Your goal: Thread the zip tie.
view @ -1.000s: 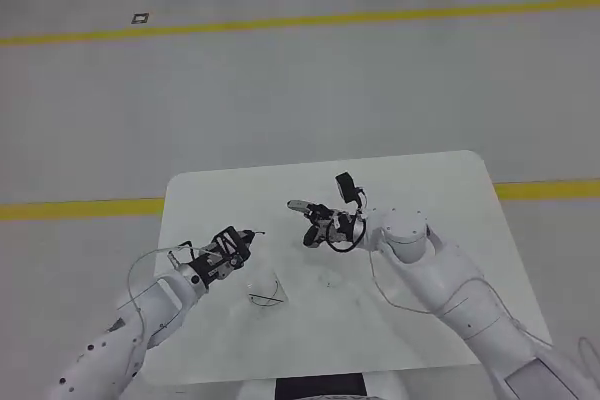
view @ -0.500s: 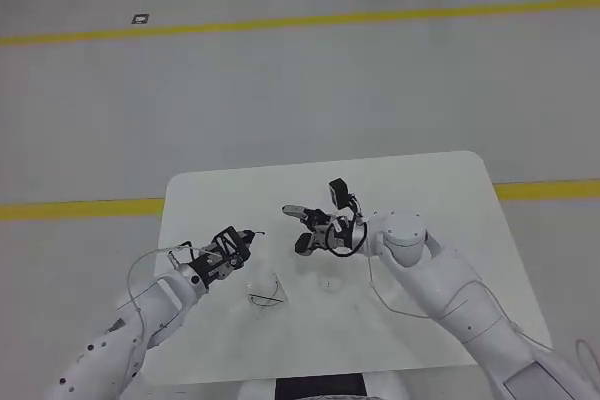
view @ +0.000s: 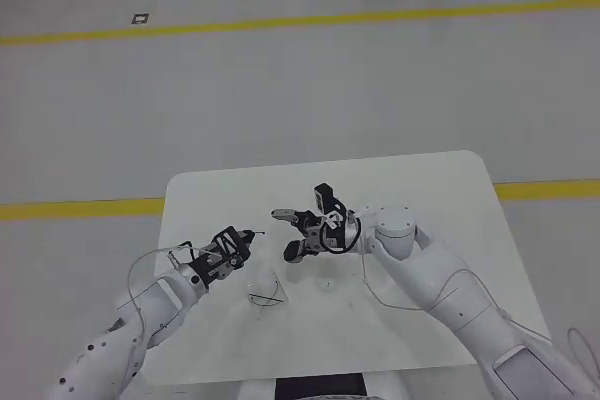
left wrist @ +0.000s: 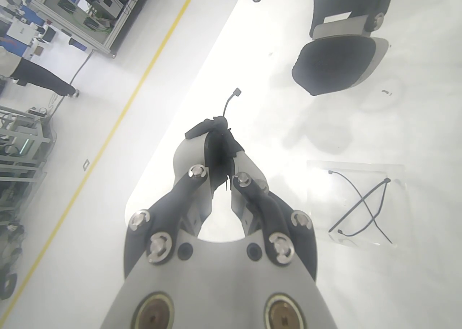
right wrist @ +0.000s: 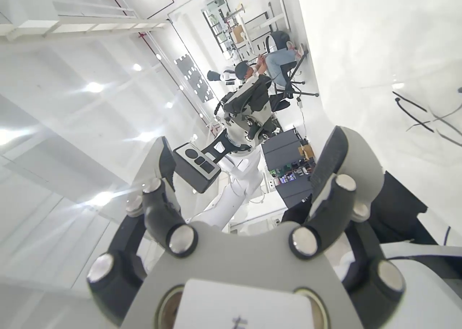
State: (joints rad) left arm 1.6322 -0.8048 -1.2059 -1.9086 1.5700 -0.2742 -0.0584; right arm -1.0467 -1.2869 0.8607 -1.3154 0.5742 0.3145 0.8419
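left arm: your left pincer [left wrist: 219, 130] is hanging above the near-left part of the white worktop [view: 430, 190]. it is clamping tight on a black zip tie [left wrist: 229, 102]. a short curved length of the tie is sticking out past the fingertips, with the small square head at the free end, up off the worktop surface. a thin bit of the strap is also showing behind the fingers, towards the wrist.

right arm: your right pincer [view: 286, 235] is hovering over the middle of the worktop, pointing towards the left pincer, near it but apart from it. its jaws are standing wide, with nothing between them. in the left wrist view, one of its dark padded fingers [left wrist: 334, 65] is looming beyond the tie's head, not touching it.

other items: a clear tray [left wrist: 355, 163] is lying flat on the worktop near the front edge, just beside the left pincer and closer to the robot than either pincer. spare zip ties [left wrist: 362, 206], black, are lying crossed over each other inside it. you cannot tell exactly how many, as the strands are overlapping.

threading: the held tie's head is sitting free in the air, and no strap is passing through it.
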